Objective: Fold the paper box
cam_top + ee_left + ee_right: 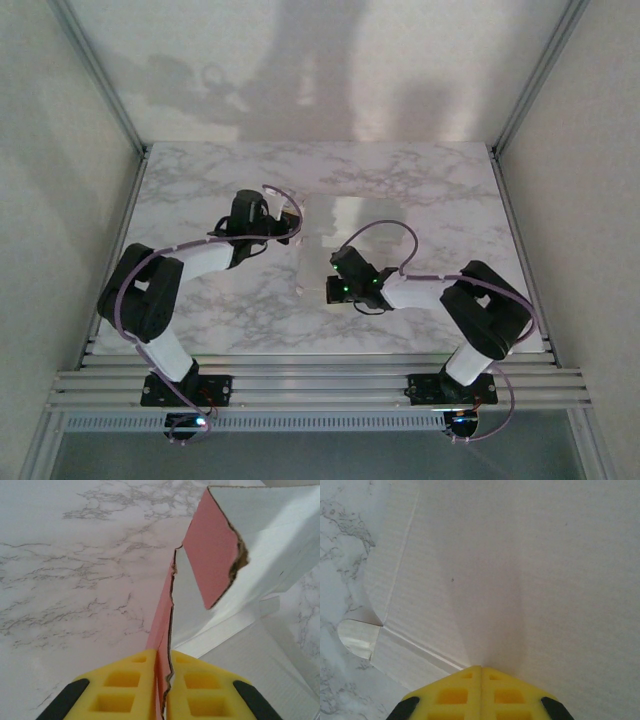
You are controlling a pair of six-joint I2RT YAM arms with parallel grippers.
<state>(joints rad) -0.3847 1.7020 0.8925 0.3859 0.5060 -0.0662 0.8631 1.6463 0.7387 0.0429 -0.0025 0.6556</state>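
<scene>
Where the paper box point(530, 560) lies opened out in the middle of the table point(200, 180), long axis unclear, the left gripper point(162, 656) pinches an upright pink-faced flap point(212, 555) pointing straight away from it. The right gripper point(481, 669), fingers closed together, touches the box's flat off-white face.

White marble-pattern desk point(200, 180): pale ground, grey veins. Thin die-cut cardboard paper box point(212, 555): pink on one face, off-white on other, brownish ragged edge on raised flap. In right wrist view, off-white face with faint fine ribbing. Pads of left hand point(163, 656): bright yellow, black corners. Pads of right hand point(481, 671): same yellow and black. White-and-black robot arms point(200, 262), lilac cables point(385, 228), green lights point(345, 290) on right wrist. Silver ribbed metal rail point(320, 385).
</scene>
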